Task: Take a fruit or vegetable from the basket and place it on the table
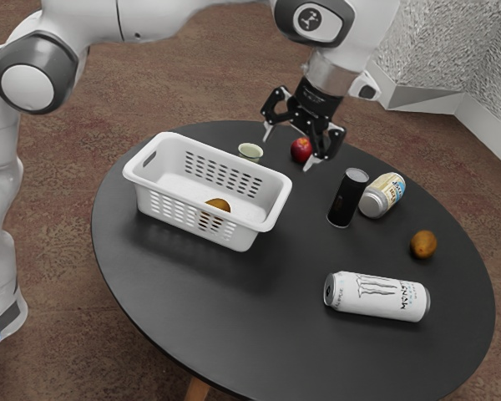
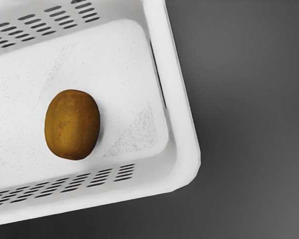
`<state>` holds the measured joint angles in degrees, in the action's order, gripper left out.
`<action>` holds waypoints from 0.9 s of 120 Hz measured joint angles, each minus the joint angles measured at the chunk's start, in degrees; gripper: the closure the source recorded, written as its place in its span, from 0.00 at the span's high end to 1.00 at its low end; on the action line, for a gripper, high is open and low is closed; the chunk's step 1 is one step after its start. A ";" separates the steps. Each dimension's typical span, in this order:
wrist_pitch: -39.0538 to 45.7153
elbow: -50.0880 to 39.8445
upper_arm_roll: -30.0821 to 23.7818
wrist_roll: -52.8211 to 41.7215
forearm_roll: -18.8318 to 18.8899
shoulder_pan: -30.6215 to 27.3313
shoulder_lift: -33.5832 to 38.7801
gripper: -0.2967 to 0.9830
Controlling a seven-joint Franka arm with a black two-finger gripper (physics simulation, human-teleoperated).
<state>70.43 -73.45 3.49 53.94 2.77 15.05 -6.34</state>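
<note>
The brown fruit [image 2: 72, 124] lies inside the white basket [image 2: 187, 154]. In the wrist view we see its whole oval shape, apart from the walls; in the exterior view, the near wall covers its lower part. There we see also our gripper [image 1: 287, 153], in the air with its two fingers spread apart, and on the round desk [image 1: 259, 317] a red fruit [image 1: 301, 150], a black can [image 1: 344, 200] and a lying white can [image 1: 376, 296].
</note>
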 joint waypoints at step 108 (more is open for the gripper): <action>25.69 -46.57 -4.84 -1.75 -5.02 -14.50 23.02 0.77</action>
<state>96.12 -120.02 -1.35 52.20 -2.24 0.54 16.68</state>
